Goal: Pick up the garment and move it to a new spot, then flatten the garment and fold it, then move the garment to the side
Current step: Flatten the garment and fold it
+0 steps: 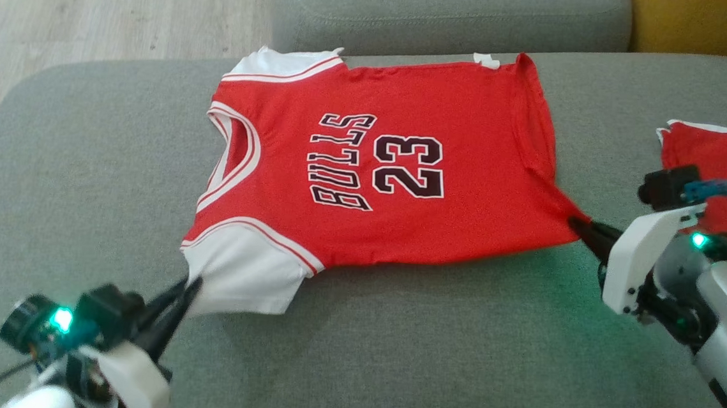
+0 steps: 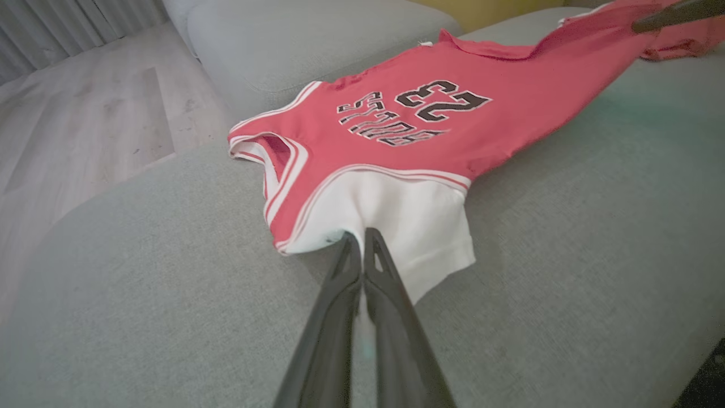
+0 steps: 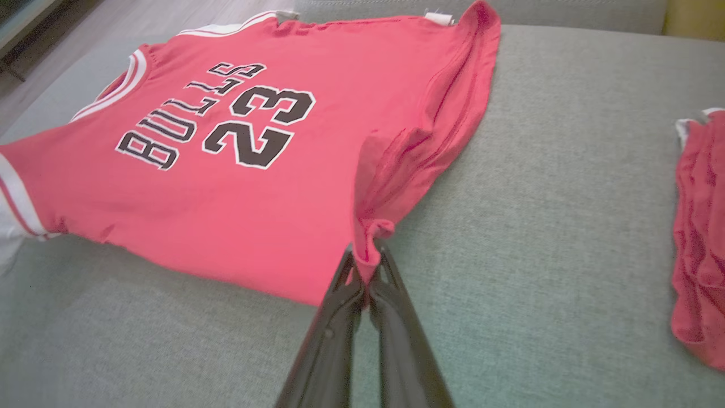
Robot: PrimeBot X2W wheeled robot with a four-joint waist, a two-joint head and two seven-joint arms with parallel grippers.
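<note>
A red garment (image 1: pixel 366 166) with white sleeves and the print BULLS 23 lies spread on the grey sofa cushion (image 1: pixel 392 347). My left gripper (image 1: pixel 190 281) is shut on its near white sleeve (image 2: pixel 396 215), whose cloth is pinched between the fingertips (image 2: pixel 374 241). My right gripper (image 1: pixel 576 225) is shut on the near red hem corner (image 3: pixel 371 238), pulled to a point. The near edge of the garment (image 3: pixel 226 170) is stretched between both grippers; the far half rests on the cushion.
A second red garment (image 1: pixel 724 171) lies bunched at the right end of the cushion, also seen as a red heap (image 3: pixel 699 238). The sofa backrest (image 1: pixel 447 11) runs behind. Wooden floor (image 1: pixel 96 6) lies beyond the cushion's left edge.
</note>
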